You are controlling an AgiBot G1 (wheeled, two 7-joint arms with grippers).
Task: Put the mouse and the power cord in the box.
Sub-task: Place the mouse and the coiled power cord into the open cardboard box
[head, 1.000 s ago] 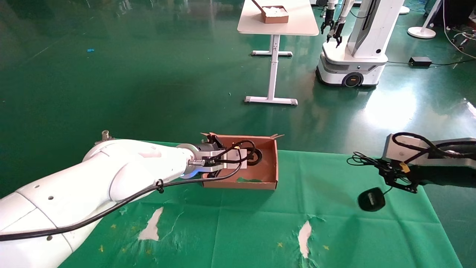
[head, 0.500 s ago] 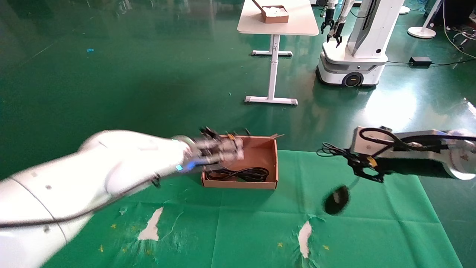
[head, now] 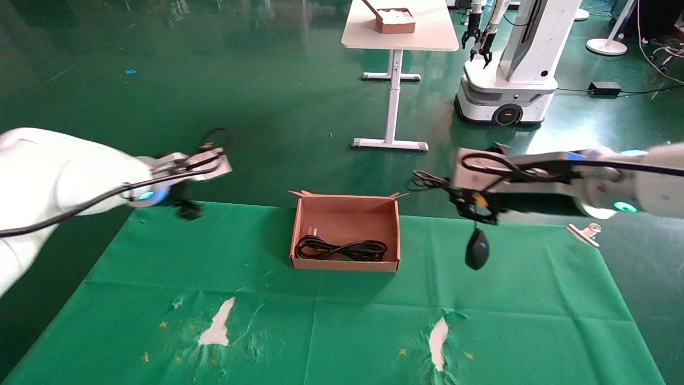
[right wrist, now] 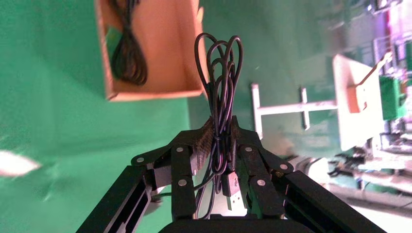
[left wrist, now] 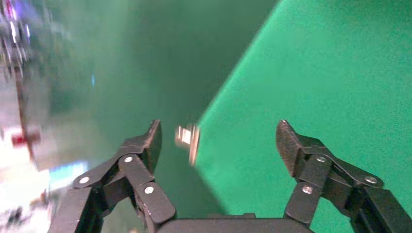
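I've got the right gripper up above the table, to the right of the box, fingers pinched tight on the bundled thin cable of the mouse. Mouse hangs free below the gripper on its cable, blue spot facing me, over the green cloth, not in the box. In the right wrist view the cable loops stick out past the fingertips and a USB plug dangles between the fingers.

Left gripper is out past the table's far left corner, over the floor edge, jaws spread wide, nothing in them.

Power cord lies coiled flat inside the box, along its near wall, plug end to the left.

Surface: green cloth covers the table, torn in two spots near the front edge with white showing through. A metal binder clip grips the cloth at the right edge.

Room: glossy dark green floor, white pedestal table at the back carrying a small brown box with white contents, another white robot on a wheeled base just beside it.
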